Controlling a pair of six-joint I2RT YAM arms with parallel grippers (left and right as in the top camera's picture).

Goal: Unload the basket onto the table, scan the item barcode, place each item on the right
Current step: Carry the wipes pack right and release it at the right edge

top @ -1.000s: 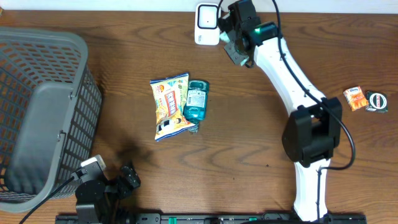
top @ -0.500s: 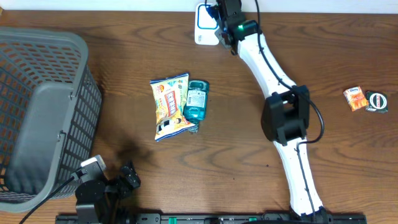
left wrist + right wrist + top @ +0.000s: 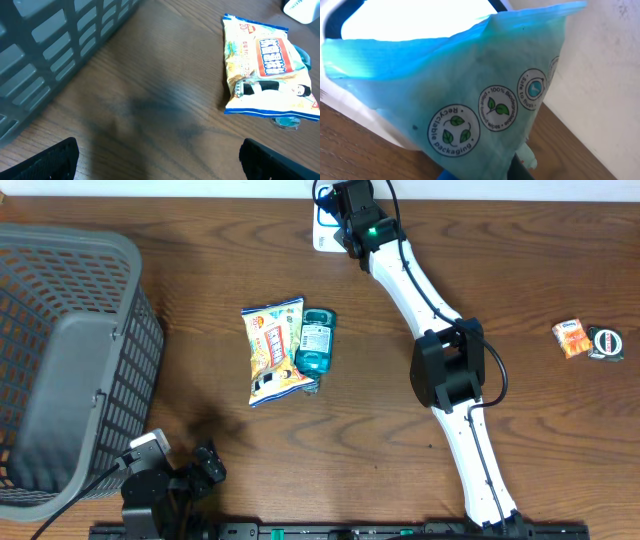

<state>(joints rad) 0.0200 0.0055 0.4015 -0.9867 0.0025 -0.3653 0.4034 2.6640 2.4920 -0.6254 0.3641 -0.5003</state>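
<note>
A teal plastic packet [image 3: 470, 90] printed with round "recyclable packaging" badges fills the right wrist view. My right gripper [image 3: 485, 175] is shut on its lower edge, and only one dark finger [image 3: 520, 167] shows. The packet hangs right in front of the white scanner [image 3: 365, 120], whose bright window shows behind its top edge. From overhead, the right gripper [image 3: 338, 220] sits over the scanner [image 3: 320, 238] at the table's far edge, and the arm hides the packet. My left gripper [image 3: 162, 170] is open over bare wood, near the table's front left [image 3: 205, 463].
A yellow snack bag [image 3: 272, 350] and a teal pack [image 3: 316, 340] lie side by side mid-table. A grey mesh basket [image 3: 60, 350] takes up the left side. A small orange box [image 3: 570, 338] and a round black item [image 3: 605, 342] lie at the far right.
The right arm has swung left along the far edge, carrying the teal packet from beside the scanner to directly over it. The left arm has not moved.
</note>
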